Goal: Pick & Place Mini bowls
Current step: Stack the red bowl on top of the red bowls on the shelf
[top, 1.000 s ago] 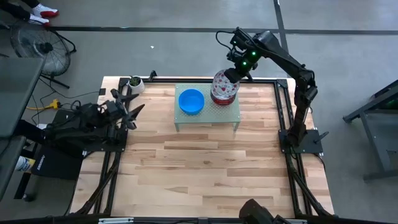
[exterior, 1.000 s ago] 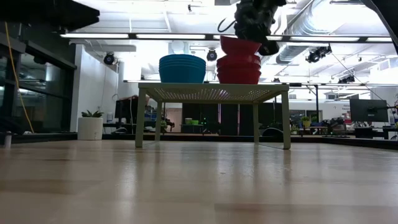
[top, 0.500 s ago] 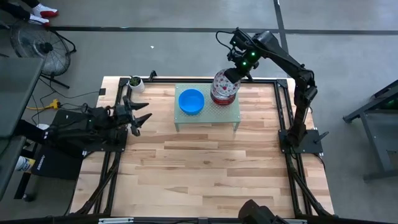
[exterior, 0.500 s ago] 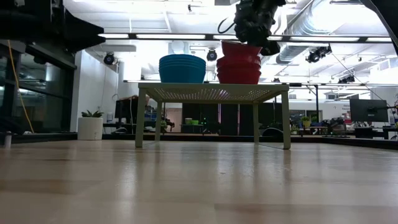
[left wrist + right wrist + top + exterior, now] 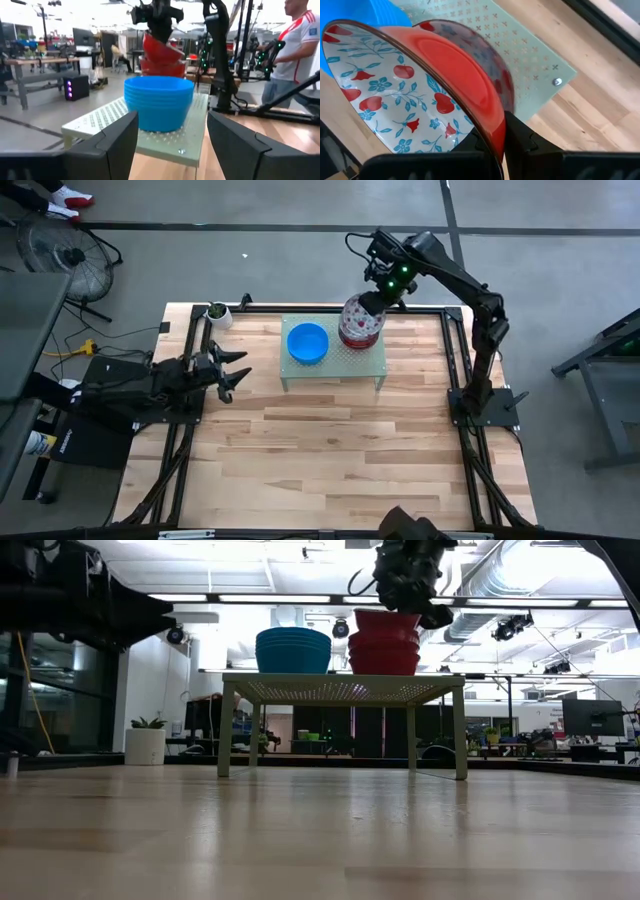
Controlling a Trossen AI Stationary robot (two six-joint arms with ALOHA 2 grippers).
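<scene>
Two stacks of mini bowls are seen on the small green stand (image 5: 333, 365): blue bowls (image 5: 307, 343) and red patterned bowls (image 5: 358, 330). The top red bowl's (image 5: 460, 85) rim is clamped by the right pincer (image 5: 375, 298). The left pincer (image 5: 232, 373) is held apart, near the blue bowls.

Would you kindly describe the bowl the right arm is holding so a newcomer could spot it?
On the small perforated green stand sit two stacks. Atop the red stack, beside the blue stack, the right gripper pinches one tilted bowl: red outside, white inside with red and blue flowers.
</scene>
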